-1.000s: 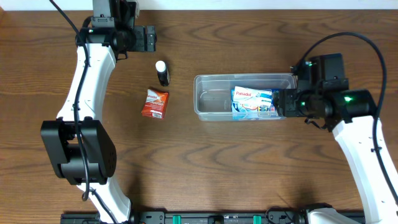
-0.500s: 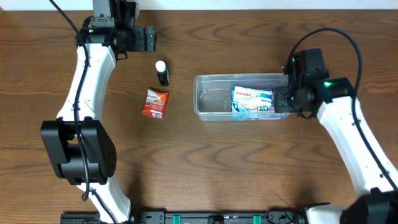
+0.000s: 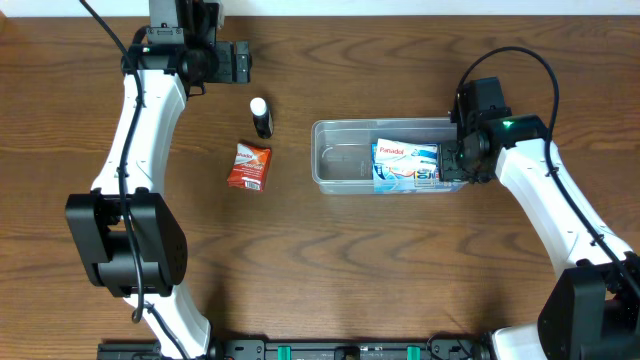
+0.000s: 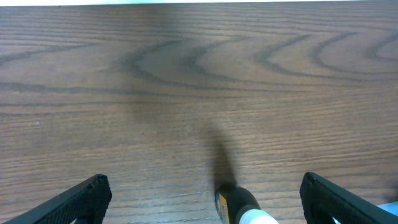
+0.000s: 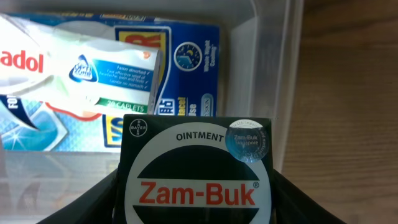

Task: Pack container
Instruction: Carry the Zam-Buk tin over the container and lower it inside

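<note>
Your right gripper is clamped on the Zam-Buk box at the right end of the container, mid-table. Your left gripper gapes empty, far left. That clear tub looks light, thin-walled, probably slippery; take it by the rim.

The right hand, gripping a dark Zam-Buk ointment box, has swung inward over the right end of the clear plastic rectangular container.
</note>
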You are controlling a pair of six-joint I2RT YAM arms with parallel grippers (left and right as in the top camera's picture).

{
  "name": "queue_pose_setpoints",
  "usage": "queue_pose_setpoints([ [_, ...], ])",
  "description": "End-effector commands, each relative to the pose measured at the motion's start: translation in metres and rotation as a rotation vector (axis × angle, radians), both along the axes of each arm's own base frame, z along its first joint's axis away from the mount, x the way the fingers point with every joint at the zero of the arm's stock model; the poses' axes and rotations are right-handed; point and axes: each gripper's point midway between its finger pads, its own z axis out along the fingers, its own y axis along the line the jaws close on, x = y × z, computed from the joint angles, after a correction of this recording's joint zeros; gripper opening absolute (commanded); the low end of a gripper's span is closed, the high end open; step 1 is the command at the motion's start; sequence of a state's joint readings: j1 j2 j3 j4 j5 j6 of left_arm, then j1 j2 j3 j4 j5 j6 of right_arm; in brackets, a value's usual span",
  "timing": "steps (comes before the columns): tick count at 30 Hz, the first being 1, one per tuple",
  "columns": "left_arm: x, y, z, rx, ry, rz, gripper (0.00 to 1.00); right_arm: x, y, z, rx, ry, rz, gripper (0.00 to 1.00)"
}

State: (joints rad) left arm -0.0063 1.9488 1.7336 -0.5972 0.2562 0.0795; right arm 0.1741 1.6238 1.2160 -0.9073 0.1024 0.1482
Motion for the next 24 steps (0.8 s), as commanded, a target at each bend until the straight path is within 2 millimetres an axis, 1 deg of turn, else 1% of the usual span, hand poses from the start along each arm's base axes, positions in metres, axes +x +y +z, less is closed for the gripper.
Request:
queue_pose_setpoints([
  [1, -0.002, 0.003, -0.008, 0.0, 0.018, 0.0, 0.98, 0.004, -0.001, 0.001, -0.03, -0.016, 0.017, 0.44],
  [5, -0.002, 0.003, -0.008, 0.0, 0.018, 0.0, 0.98, 0.005, 0.0, 0.001, -0.028, -0.023, 0.017, 0.45],
  [6, -0.002, 0.003, -0.008, 0.0, 0.018, 0.0, 0.98, 0.005, 0.0, 0.001, -0.028, -0.023, 0.017, 0.46],
  [10, -0.002, 0.003, -0.008, 0.0, 0.018, -0.001, 0.98, 0.005, 0.0, 0.001, -0.028, -0.023, 0.018, 0.57],
  [12, -0.002, 0.003, -0.008, 0.0, 0.018, 0.0, 0.98, 0.005, 0.0, 0.001, -0.034, -0.022, 0.036, 0.65],
  [14, -0.002, 0.003, -0.008, 0.0, 0.018, -0.001, 0.98, 0.006, 0.0, 0.001, -0.037, -0.024, 0.048, 0.69],
  [20, -0.002, 0.003, -0.008, 0.0, 0.018, -0.001, 0.98, 0.013, 0.001, 0.004, -0.034, -0.052, 0.052, 0.73],
  [24, -0.002, 0.003, -0.008, 0.0, 0.018, -0.001, 0.98, 0.017, 0.002, 0.005, -0.031, -0.071, 0.052, 0.72],
])
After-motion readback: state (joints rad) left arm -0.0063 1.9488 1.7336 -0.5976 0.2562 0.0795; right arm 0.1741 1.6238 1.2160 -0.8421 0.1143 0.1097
